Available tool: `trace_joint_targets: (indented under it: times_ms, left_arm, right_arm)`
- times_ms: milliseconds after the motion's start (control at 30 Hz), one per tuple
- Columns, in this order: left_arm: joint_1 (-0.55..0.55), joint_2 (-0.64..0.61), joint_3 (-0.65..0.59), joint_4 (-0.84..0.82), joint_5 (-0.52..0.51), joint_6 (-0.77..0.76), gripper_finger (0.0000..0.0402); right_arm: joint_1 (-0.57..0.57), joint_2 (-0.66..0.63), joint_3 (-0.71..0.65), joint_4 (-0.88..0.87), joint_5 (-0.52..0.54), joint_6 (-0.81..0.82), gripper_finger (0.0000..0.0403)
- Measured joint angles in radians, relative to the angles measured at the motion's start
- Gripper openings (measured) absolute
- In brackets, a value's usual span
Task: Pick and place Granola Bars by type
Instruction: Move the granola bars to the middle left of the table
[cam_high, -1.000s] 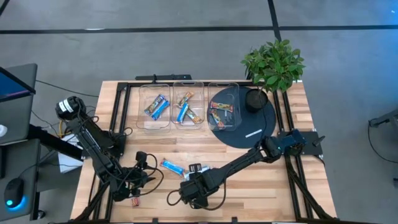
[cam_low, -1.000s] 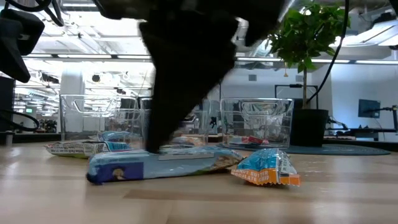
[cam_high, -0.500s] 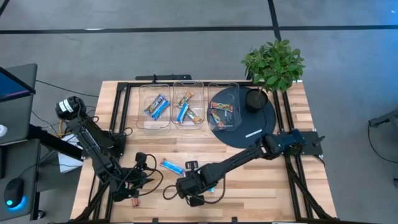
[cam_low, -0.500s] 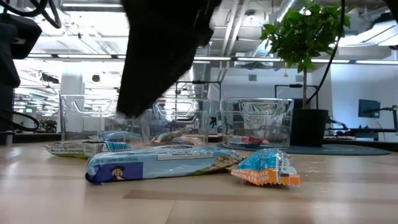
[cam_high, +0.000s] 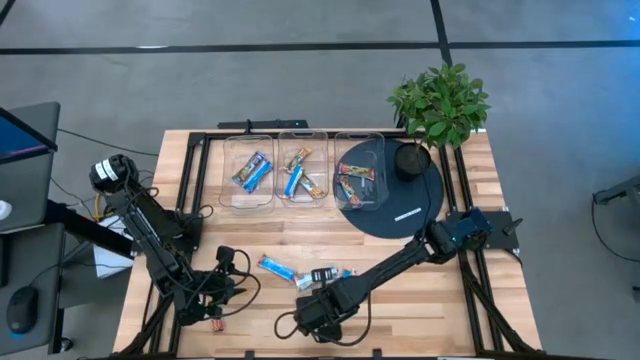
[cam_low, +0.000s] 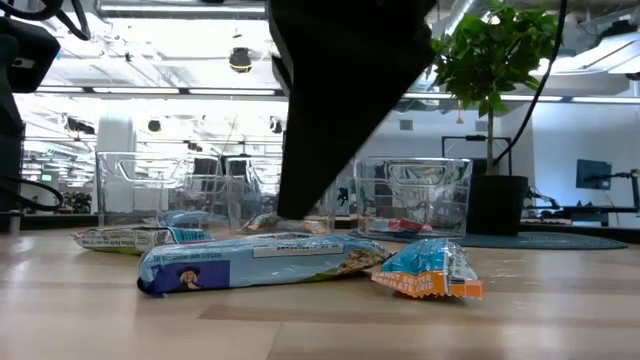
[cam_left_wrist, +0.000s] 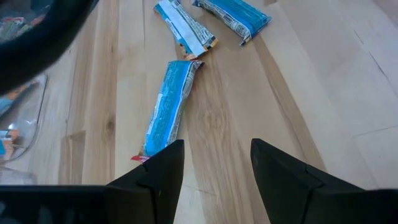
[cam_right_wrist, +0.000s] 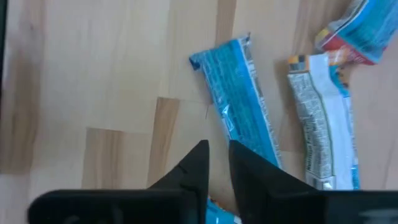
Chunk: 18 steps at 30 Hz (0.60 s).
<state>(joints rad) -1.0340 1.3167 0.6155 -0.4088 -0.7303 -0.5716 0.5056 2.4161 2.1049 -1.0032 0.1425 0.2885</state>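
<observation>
I am a two-armed robot at a wooden table (cam_high: 400, 250). Three clear bins (cam_high: 300, 168) sit at its far side, each holding wrapped granola bars (cam_high: 252, 171). Nearer me than the bins, several loose bars lie on bare wood, among them a blue bar (cam_right_wrist: 239, 102), a silvery bar (cam_right_wrist: 326, 121) just beside it, and an orange-ended bar (cam_low: 428, 270). My right gripper (cam_right_wrist: 214, 163) hovers over the blue bar, fingers nearly together and empty. My left gripper (cam_left_wrist: 214, 165) waits left of the loose bars, fingers apart, holding nothing.
</observation>
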Motion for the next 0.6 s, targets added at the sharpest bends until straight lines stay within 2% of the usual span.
trace_joint_targets:
  times_ms: [200,600]
  left_arm:
    - [0.0,0.0,0.0,0.0,-0.01,0.0,0.018]
    - [0.0,0.0,0.0,0.0,-0.011,-0.001,0.018]
  right_arm:
    - [-0.009,0.02,-0.001,-0.022,0.015,0.001,0.0004]
    - [-0.065,0.086,0.005,0.002,-0.015,0.002,0.0001]
